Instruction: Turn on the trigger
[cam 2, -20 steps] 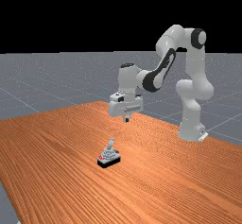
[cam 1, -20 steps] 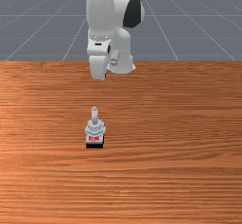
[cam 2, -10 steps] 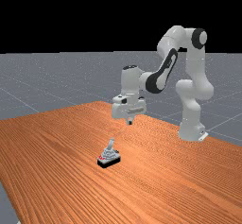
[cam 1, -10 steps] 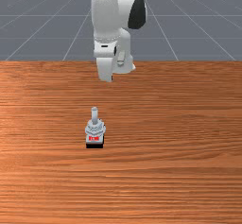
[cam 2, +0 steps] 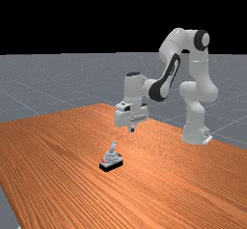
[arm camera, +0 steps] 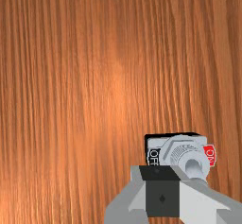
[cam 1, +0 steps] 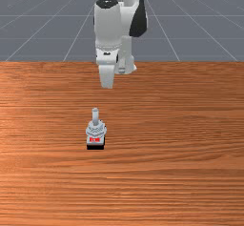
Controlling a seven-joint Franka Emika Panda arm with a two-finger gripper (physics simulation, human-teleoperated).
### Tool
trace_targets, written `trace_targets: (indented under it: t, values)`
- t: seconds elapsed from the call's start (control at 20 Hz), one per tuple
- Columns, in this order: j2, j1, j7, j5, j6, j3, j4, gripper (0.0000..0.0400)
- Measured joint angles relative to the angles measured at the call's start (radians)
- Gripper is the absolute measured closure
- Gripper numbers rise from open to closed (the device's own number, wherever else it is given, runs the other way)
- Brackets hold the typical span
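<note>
Front view, nearest first: what do you see?

"The desk (cam 1: 167,182), orange-brown wood, with the trigger (cam 1: 96,130) on it, between seven and eight o'clock from the middle of that view. Its black base (cam 1: 95,147) is at its six o'clock side, the red label (cam 1: 95,139) just above, and the grey lever (cam 1: 95,116) rises at twelve."

"Where's the gripper?"

"Look at the far view. The gripper (cam 2: 132,129) hangs above the desk at one o'clock from the trigger, with a gap between them."

"And the jaws?"

"Pressed together. In the wrist view their tips overlap the trigger's edge, but that's just the angle. You can read OFF (arm camera: 153,157) on one side of the lever and ON (arm camera: 210,156) on the red side."

"What's farther back?"

"Far view again: the arm's white foot (cam 2: 195,132) is at three o'clock from the gripper. Past the desk lies the grey floor (cam 2: 48,80), with black above it at twelve o'clock."
</note>
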Motion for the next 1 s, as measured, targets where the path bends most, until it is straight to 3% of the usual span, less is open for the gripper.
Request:
trace_targets:
  t: [0.35, 0.4, 0.5, 0.55, 0.6, 0.7, 0.75, 0.9, 1.0]
  values:
    - [0.030, 0.005, 0.061, -0.001, 0.029, -0.004, -0.003, 0.0400]
    - [0.036, -0.010, -0.022, 0.063, 0.024, 0.008, 0.001, 0.0400]
    - [0.046, -0.005, 0.005, 0.033, 0.043, 0.004, -0.003, 0.0400]
    - [0.052, -0.010, -0.015, 0.055, 0.046, 0.009, -0.003, 0.0400]
    - [0.060, -0.002, 0.021, 0.011, 0.019, -0.001, 0.011, 0.0400]
    - [0.070, -0.008, 0.007, 0.009, -0.014, -0.007, 0.032, 0.0400]
    - [0.062, -0.032, -0.075, 0.088, 0.023, 0.004, 0.013, 0.0400]
    - [0.062, -0.035, -0.063, 0.032, 0.034, -0.013, 0.012, 0.0400]
    - [0.074, -0.045, -0.138, 0.032, 0.026, -0.005, 0.030, 0.0400]
